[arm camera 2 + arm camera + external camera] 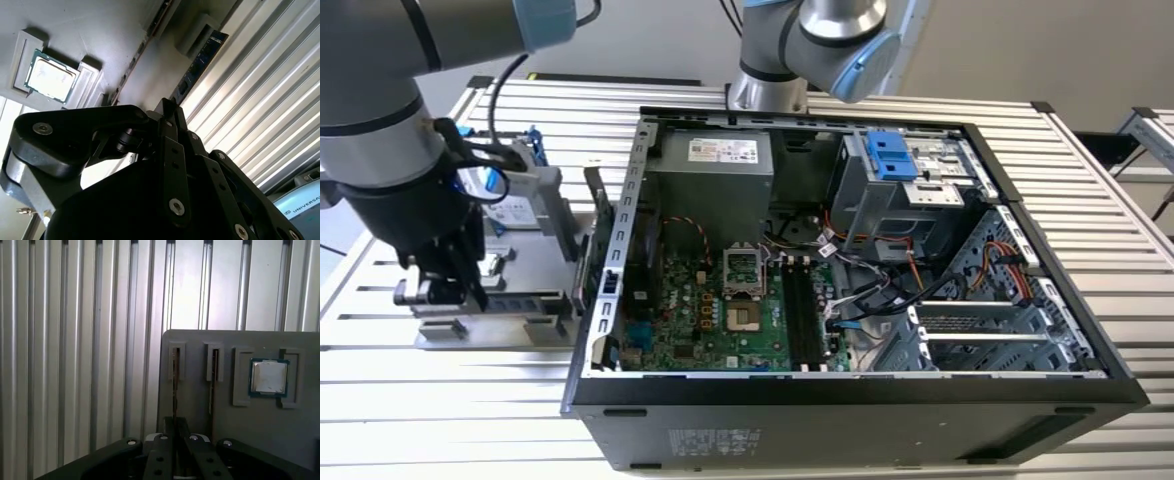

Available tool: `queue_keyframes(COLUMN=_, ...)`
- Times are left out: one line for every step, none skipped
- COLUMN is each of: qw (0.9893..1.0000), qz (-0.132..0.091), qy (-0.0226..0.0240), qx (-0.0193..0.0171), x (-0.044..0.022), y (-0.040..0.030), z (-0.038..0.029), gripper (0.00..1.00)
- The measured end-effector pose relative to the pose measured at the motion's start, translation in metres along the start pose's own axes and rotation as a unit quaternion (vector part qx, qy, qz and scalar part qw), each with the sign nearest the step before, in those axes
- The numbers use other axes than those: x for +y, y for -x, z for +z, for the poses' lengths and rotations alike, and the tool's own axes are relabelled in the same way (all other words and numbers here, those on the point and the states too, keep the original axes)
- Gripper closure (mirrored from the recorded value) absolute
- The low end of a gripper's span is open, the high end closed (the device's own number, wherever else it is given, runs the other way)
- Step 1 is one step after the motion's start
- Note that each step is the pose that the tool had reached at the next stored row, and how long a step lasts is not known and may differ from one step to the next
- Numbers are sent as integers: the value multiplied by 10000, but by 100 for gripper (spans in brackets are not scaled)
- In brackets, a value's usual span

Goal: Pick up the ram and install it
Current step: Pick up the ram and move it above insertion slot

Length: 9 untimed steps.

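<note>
On the grey holder (pixel 197 340), tool (pixel 174 421) clamping ram (pixel 175 377), processor (pixel 269 377) beside

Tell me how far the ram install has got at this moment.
Done: nothing installed yet; the memory slots on the motherboard in the open computer case look unfilled. In hand: the pincer is down at the grey holder, holding a ram on edge just above its slot. Left: the ram is out of the holder but not yet in the case.

Lwr end of ram (pixel 199 62) hidden by gripper (pixel 168 109).
</note>
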<state>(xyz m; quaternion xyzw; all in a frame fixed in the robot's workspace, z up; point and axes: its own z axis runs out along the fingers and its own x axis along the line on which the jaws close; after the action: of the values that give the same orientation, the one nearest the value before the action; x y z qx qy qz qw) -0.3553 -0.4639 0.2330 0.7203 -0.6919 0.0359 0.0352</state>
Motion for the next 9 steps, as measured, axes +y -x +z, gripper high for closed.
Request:
queue_keyframes(qw=10000, qz=0, qy=0, qx=0, x=0, y=0, z=-5, gripper=100)
queue_keyframes(qw=10000, qz=0, qy=0, qx=0, x=0, y=-1, z=-10, gripper=100)
queue_keyframes(qw=10000, qz=0, qy=0, qx=0, x=0, y=-2, z=-16, gripper=100)
queue_keyframes(qw=10000, qz=0, qy=0, qx=0, x=0, y=-2, z=-21, gripper=100)
queue_keyframes(qw=10000, qz=0, qy=0, qx=-2, x=1, y=-3, z=-27, gripper=100)
queue_keyframes(qw=10000, qz=-2, qy=0, qx=-6, x=-1, y=-4, z=-32, gripper=100)
queue_keyframes(qw=10000, qz=-1, qy=-1, qx=-13, x=-1, y=-4, z=-36, gripper=100)
queue_keyframes(qw=10000, qz=0, qy=-2, qx=-30, x=0, y=-4, z=-40, gripper=100)
queue_keyframes(qw=10000, qz=0, qy=-3, qx=-63, x=0, y=-5, z=-45, gripper=100)
